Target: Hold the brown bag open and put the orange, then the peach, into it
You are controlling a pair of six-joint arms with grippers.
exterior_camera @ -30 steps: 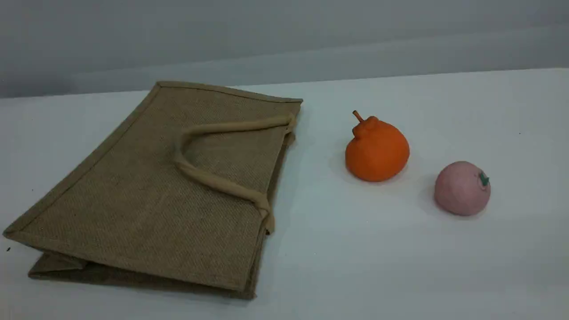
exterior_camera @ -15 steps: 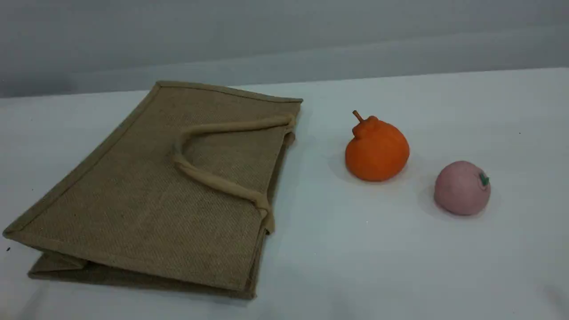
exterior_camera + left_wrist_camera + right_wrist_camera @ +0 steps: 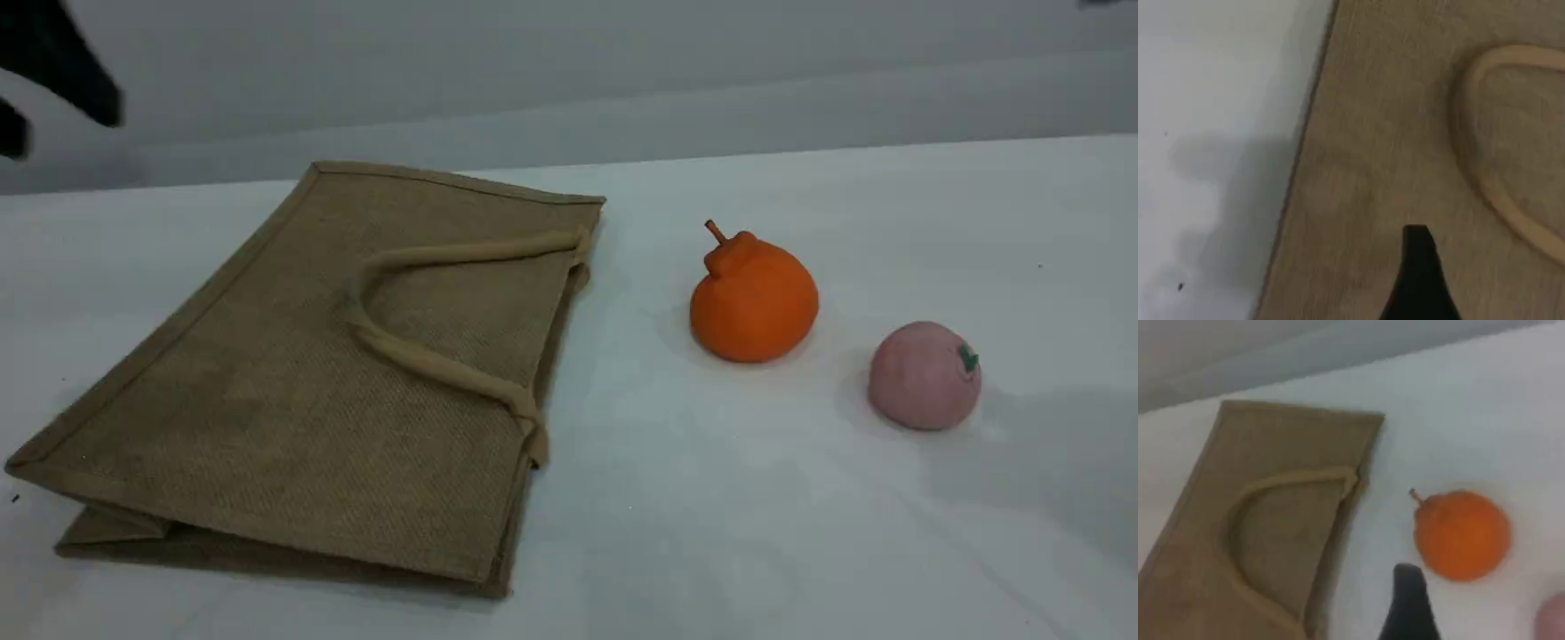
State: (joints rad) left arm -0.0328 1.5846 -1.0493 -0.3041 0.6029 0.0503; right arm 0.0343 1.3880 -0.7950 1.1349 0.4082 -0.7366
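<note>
Nearest, a folded corner of the brown jute bag [image 3: 293,400] reaches toward the near-left corner of the table [image 3: 711,533]. The bag lies flat over the left half, its mouth side turned toward the fruit. The peach [image 3: 925,378] sits nearer the right edge, and the orange [image 3: 754,307] stands a little farther back, between the peach and the bag but touching neither. The step in hand looks like opening the bag. The upper beige handle [image 3: 427,360] lies folded back on the top panel, so it is probably the best hold. Pinching that loop alone, without the panel beneath, and raising it should make the mouth gape toward the orange. The left gripper [image 3: 1418,273] hovers over bare weave beside the loop, fingers spread and carrying nothing, so it likely needs to move across onto the handle. The right gripper [image 3: 1408,600], also spread and carrying nothing, looks down beside the orange. It should take the round body, not the thin stem.
</note>
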